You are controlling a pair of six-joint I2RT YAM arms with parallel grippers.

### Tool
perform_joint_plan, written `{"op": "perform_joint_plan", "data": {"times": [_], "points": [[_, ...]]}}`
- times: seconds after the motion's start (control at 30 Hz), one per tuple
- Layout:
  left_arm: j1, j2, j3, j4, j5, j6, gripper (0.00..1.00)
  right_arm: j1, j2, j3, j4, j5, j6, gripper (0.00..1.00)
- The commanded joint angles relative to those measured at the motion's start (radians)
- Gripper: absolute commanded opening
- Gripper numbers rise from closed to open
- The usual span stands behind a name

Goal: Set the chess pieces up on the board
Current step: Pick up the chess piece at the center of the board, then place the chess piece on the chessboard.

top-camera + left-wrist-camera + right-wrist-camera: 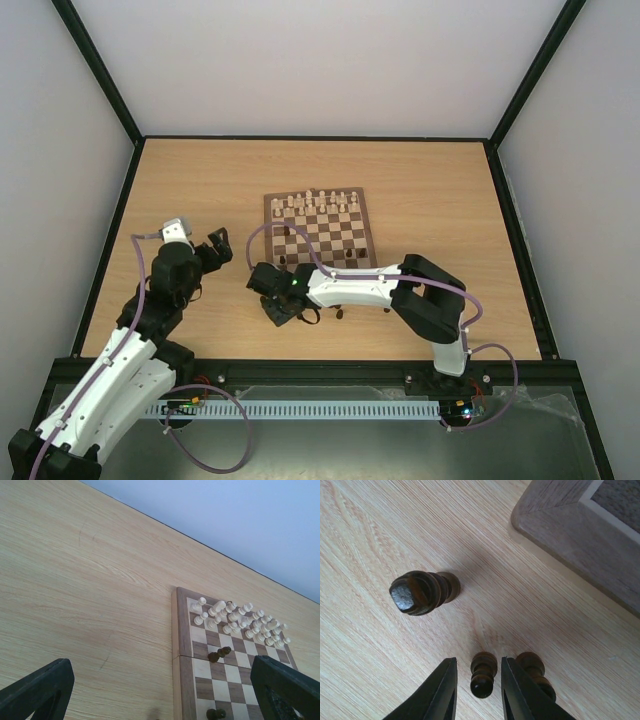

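So, where we're at: the right gripper (pixel 478 666) is down low on the tabletop (pixel 200 180), just off the near-left corner of the board (pixel 340 240). Its fingers (pixel 442 692) sit either side of a small dark pawn (pixel 484 675), close in but with a sliver of wood showing on each side, so we wouldn't call it a pinch. A second dark pawn (pixel 532 666) stands right beside the other finger, and a bigger dark piece (pixel 415 594) a bit further off. A few dark chess pieces (pixel 220 653) are on the board, and the cream pieces (pixel 320 203) fill its far rows. The left gripper (pixel 214 256) hangs left of the board, fingers (pixel 40 690) spread wide, holding nothing.
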Motion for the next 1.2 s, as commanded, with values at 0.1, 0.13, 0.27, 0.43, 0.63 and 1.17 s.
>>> {"op": "perform_joint_plan", "data": {"times": [0.1,0.13,0.27,0.43,0.63,1.17], "points": [[0.007,-0.013,-0.013,-0.016,-0.001,-0.003,0.99,0.008,0.019,0.016,-0.055,0.01,0.011,0.21],[0.007,-0.013,-0.013,-0.016,-0.001,-0.004,1.0,0.008,0.016,0.016,-0.054,0.011,0.011,0.2],[0.007,-0.015,-0.012,-0.016,-0.002,-0.004,0.99,0.008,0.015,0.016,-0.057,0.015,0.008,0.15],[0.007,-0.013,-0.012,-0.014,-0.002,-0.004,0.99,0.008,-0.004,0.016,-0.059,0.019,0.007,0.1],[0.007,-0.013,-0.012,-0.015,-0.002,-0.003,0.99,0.008,-0.082,0.034,-0.103,0.062,-0.004,0.09],[0.007,-0.007,-0.014,-0.007,0.002,-0.004,1.0,-0.206,-0.193,0.117,-0.162,0.092,-0.076,0.09]]}}
